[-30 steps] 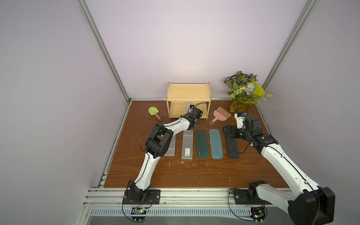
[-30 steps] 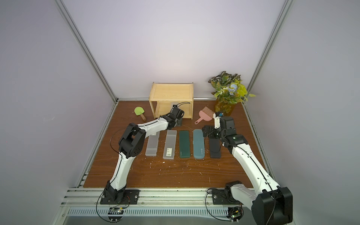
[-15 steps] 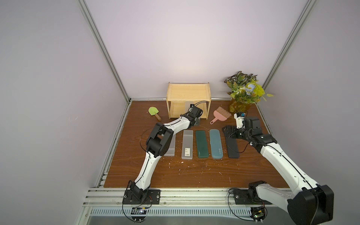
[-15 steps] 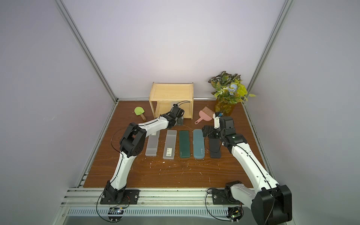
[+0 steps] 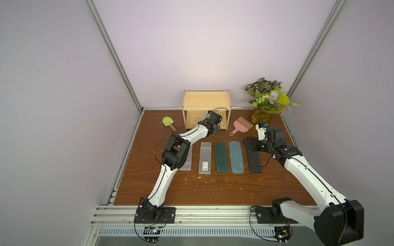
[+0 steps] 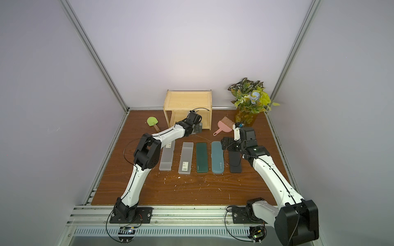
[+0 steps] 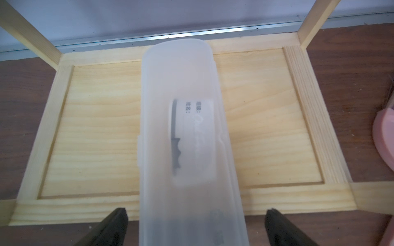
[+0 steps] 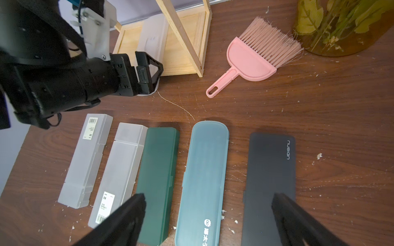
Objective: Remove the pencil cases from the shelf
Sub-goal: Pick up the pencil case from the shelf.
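- The bench point(image 5: 213, 191) is a dark brown wood-grain board. It is scuffed and strewn with small white flecks point(image 5: 200, 176), thickest just in front of the row of cases.
- Pale lilac walls point(image 5: 202, 53) close it in at the back and on both sides. Slim aluminium posts point(image 5: 113, 53) run up the corners, and a slotted aluminium rail point(image 5: 213, 213) along the front edge carries both arm bases.
- The small two-tier light-wood shelf point(image 5: 205, 100) stands against the back wall.
- A frosted translucent plastic pencil case point(image 7: 183, 127) lies on the shelf's lower tray, running front to back, with its near end jutting over the front rim.
- The left end effector point(image 7: 196, 213) is released. Its black fingers stand wide on either side of that case's near end, apart from it.
- Five more cases lie flat side by side mid-bench, well apart from the shelf:
  - a frosted barcode-labelled case point(image 6: 167, 157), partly under the left arm
  - a second frosted labelled case point(image 5: 205, 157)
  - a dark green case point(image 5: 221, 157)
  - a teal blue case point(image 5: 236, 157)
  - a black case point(image 5: 254, 161)
- The right end effector point(image 8: 209, 197) is spread wide and grasps nothing. It hangs above the far end of the row, near the teal blue and black cases.
- A pink plastic hand brush point(image 5: 241, 125) lies between the shelf and a leafy plant in an amber glass vase point(image 5: 266, 100) in the back right corner.
- A green spatula with a wooden handle point(image 5: 168, 122) lies to the shelf's left.
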`<state>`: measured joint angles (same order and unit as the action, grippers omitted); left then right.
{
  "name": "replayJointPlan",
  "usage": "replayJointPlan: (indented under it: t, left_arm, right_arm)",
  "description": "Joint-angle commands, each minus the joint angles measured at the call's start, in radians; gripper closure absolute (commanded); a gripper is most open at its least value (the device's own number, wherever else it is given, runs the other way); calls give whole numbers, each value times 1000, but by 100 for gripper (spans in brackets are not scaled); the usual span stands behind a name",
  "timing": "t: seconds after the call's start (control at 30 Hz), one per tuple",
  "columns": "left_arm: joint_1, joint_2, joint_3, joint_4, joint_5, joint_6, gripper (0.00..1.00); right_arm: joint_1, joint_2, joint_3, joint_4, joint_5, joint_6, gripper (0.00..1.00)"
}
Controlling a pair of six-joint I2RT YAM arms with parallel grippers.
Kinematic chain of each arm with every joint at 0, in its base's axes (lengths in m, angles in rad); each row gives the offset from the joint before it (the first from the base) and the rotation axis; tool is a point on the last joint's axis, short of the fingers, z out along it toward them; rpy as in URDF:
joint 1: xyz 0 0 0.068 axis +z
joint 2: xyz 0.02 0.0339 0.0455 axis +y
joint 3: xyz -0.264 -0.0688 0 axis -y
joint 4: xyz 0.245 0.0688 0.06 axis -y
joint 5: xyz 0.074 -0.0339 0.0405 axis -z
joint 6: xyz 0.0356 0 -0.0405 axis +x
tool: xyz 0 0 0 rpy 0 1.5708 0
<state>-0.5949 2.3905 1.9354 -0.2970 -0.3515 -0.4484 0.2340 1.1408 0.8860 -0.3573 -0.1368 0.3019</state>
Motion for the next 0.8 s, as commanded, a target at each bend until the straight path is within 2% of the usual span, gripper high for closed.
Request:
replayJointPlan:
  t: [0.0, 0.1, 0.53, 0.77]
  left_arm:
    - [13, 42, 37, -39, 4, 1, 1]
    - [14, 51, 35, -39, 7, -2, 4]
    - [15, -24, -61, -21, -19, -7, 49]
    - [16, -118, -161, -1, -10, -14, 49]
  right_arm:
    - [-4, 2, 22, 9, 3, -15, 1]
    - [-4, 4, 23, 6, 8, -18, 1]
    - [-4, 9, 35, 8, -6, -11, 1]
    - [-4, -7, 39, 4, -14, -8, 1]
